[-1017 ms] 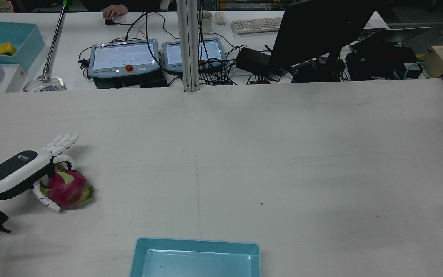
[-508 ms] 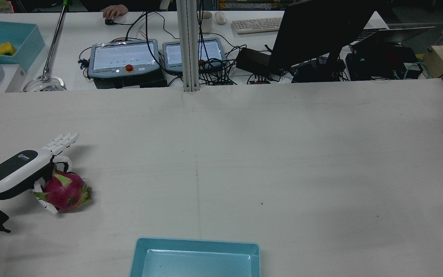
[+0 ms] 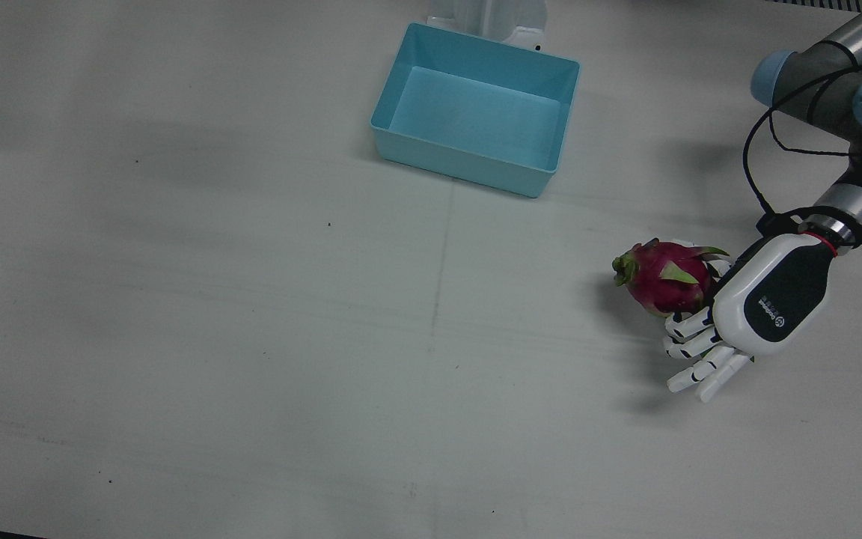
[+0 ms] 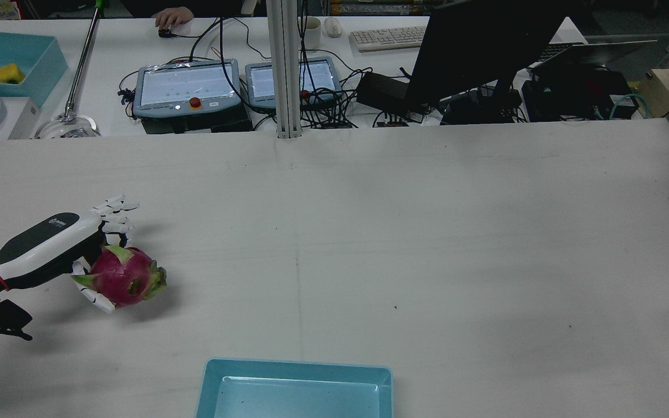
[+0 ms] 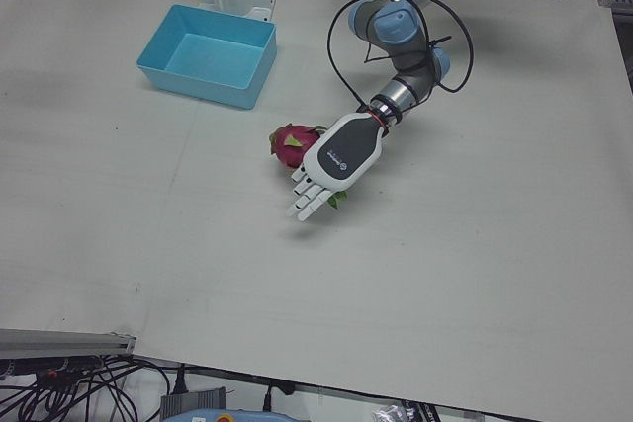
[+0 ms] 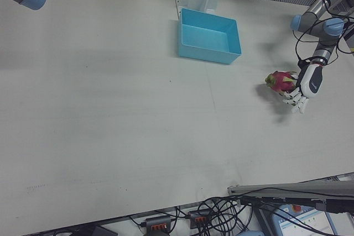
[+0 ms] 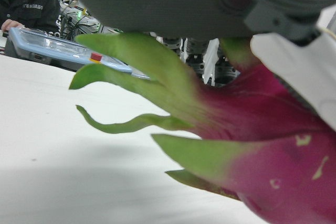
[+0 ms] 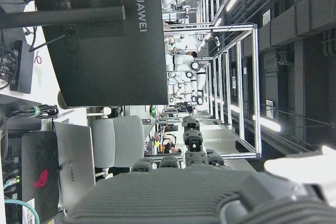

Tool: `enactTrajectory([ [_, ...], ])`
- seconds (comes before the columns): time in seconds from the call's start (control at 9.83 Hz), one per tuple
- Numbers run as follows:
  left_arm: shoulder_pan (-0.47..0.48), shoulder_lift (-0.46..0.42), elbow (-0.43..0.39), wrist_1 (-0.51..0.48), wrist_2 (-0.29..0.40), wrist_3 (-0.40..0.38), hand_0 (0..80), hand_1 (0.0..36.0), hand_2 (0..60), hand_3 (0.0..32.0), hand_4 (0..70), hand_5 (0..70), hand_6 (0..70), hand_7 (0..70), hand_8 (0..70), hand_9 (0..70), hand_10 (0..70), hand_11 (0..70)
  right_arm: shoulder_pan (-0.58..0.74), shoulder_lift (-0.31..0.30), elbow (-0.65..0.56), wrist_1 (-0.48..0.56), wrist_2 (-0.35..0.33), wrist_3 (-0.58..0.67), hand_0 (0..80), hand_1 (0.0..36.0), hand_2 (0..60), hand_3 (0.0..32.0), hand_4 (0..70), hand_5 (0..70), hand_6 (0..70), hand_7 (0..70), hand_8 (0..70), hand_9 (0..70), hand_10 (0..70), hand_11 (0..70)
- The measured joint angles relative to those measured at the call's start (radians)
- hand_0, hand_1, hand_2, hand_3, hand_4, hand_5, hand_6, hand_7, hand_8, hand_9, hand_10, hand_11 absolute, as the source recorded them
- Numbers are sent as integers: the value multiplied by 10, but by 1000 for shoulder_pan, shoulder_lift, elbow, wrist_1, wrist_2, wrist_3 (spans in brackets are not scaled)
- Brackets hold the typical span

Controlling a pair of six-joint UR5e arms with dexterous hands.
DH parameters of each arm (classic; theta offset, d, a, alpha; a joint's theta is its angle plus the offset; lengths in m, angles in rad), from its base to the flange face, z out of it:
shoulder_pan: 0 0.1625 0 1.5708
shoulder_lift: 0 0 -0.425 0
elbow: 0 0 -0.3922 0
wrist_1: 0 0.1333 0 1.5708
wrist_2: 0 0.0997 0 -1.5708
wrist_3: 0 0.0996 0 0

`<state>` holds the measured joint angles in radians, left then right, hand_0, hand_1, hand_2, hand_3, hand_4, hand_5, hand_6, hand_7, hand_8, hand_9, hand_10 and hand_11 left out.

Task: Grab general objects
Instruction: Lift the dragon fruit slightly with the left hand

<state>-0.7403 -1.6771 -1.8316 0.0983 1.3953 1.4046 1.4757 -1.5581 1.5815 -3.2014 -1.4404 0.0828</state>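
We take the blue bin (image 3: 476, 108) as our landmark; the dragon fruit (image 3: 663, 283) sits well apart from it, out toward the left arm's side of the table (image 3: 251, 337) and farther from the pedestals than the bin is. The left hand (image 3: 764, 303) is pressed against the fruit on the side turned away from the bin; in the rear view the hand (image 4: 50, 247) has its thumb curled under the fruit (image 4: 124, 283) and some fingers (image 4: 115, 204) bent over its top, so we read the hand as clamped on the dragon fruit, while other fingers (image 3: 704, 370) stretch straight past it; a shadow lies beneath the fruit, though we cannot tell whether it is clear of the table. In the left hand view the fruit's pink skin (image 7: 273, 145) and green scales fill the frame right beneath the palm. The right hand shows its palm and white thumb in its own camera, aimed at a monitor (image 8: 105, 35) far from the bin; its fingers are stretched out.
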Motion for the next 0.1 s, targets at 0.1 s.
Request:
enactTrajectory([
  [0.1,0,-27,-48,67,18,-6,528,248,502,0,595,597,305,700,68,171,43,74,0,0,0,0,0,0,0,0,0,0,0,0,0,0,0,0,0,0],
])
